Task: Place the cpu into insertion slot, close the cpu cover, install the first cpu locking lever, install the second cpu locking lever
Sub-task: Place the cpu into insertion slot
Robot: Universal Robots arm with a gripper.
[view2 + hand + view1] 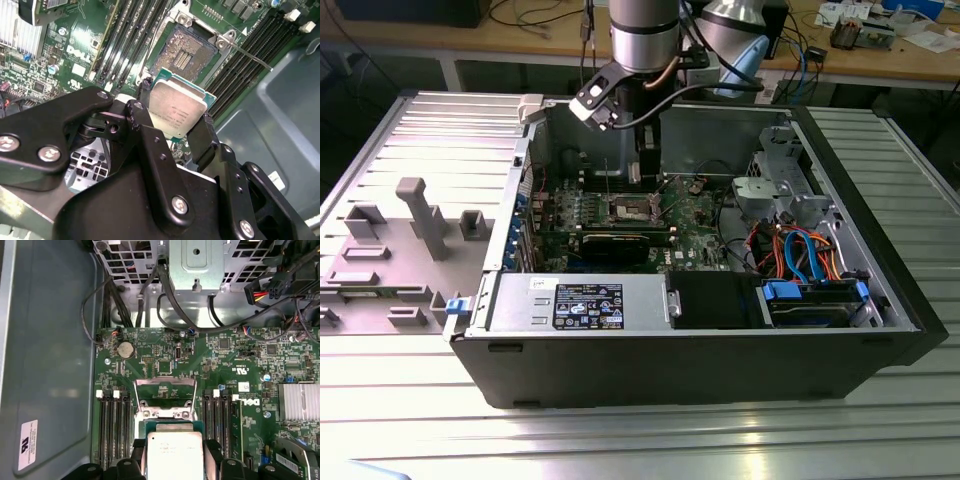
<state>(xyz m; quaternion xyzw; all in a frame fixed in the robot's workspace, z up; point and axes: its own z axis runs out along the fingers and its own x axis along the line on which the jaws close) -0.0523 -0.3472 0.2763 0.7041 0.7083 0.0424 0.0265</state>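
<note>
My black gripper (175, 119) is shut on the cpu (177, 107), a silvery square chip with a green edge, pinched at two opposite sides. The chip hangs a little above the green motherboard, close beside the insertion slot (185, 50), whose dark pin field lies bare inside its metal rim. In the first wrist view the cpu (174, 455) sits between the fingers (137, 456), and the cpu cover (165, 397) stands raised just beyond it. A thin locking lever (250, 56) juts out from the slot's corner. In the exterior view the gripper (642, 172) hovers over the slot (628, 208).
Long black memory slots (114, 425) flank the socket on both sides. A finned heat sink (299, 401), a drive cage (775, 185) with coloured cables (800, 255) and the power supply (585, 300) crowd the open case. A grey fixture plate (405, 235) lies at the exterior view's left.
</note>
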